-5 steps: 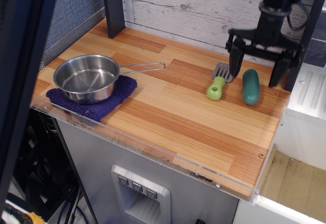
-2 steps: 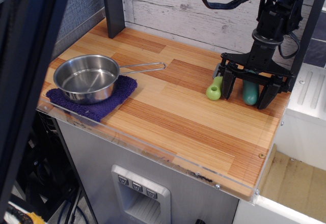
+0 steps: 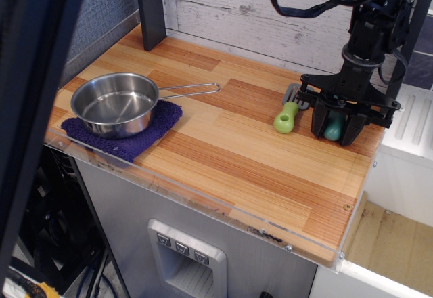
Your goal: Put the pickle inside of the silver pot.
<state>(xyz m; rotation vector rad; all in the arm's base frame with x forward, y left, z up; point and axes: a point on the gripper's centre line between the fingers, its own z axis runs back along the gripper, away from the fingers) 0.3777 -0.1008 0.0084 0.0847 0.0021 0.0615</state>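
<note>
Down low, black fingers (image 3: 336, 130) flanking smooth pickle (image 3: 333, 128); shiny round silver pot (image 3: 115, 103)

Looked like a mock kitchen in a lab: wood-laminate counter (image 3: 223, 149) against a whitewashed plank backdrop (image 3: 250, 13) at 12 o'clock, toy sink drainboard (image 3: 413, 125) at 3 o'clock.

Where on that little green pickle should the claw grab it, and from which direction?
Across its middle, coming straight down from above. The pickle lies flat on the table, a smooth rounded oblong, so pinching its narrow width seems safest. The gripper already straddles it that way.
</note>
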